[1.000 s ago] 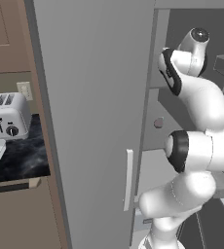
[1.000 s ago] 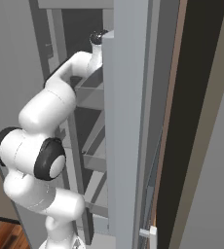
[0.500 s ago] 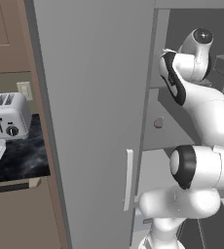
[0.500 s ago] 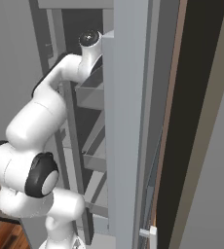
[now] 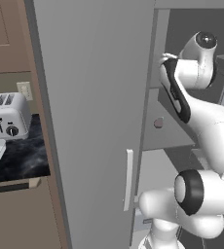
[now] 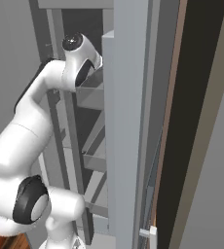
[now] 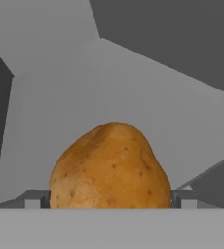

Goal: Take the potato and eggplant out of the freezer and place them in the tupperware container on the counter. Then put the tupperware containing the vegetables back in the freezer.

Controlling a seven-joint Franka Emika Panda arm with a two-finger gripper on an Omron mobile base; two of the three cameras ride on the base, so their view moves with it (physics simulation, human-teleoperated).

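The potato [image 7: 111, 168] sits between the end effector [image 7: 111, 198] fingers, inside the freezer [image 5: 97, 97].

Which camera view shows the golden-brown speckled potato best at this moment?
The hand view: the golden-brown speckled potato sits large and close, low in the centre, held between the gripper fingertips, off the grey freezer shelf. In both base views the arm reaches into the freezer, and its body and shelves hide the potato.

Setting: a rendered home kitchen. Evidence: tall grey freezer [image 5: 94, 97] with white bar handle [image 5: 128, 179]; silver toaster [image 5: 7, 116] on black marble-look counter [image 5: 21, 160]; brown wooden cabinets [image 5: 16, 219]; wall outlet [image 5: 23, 90].
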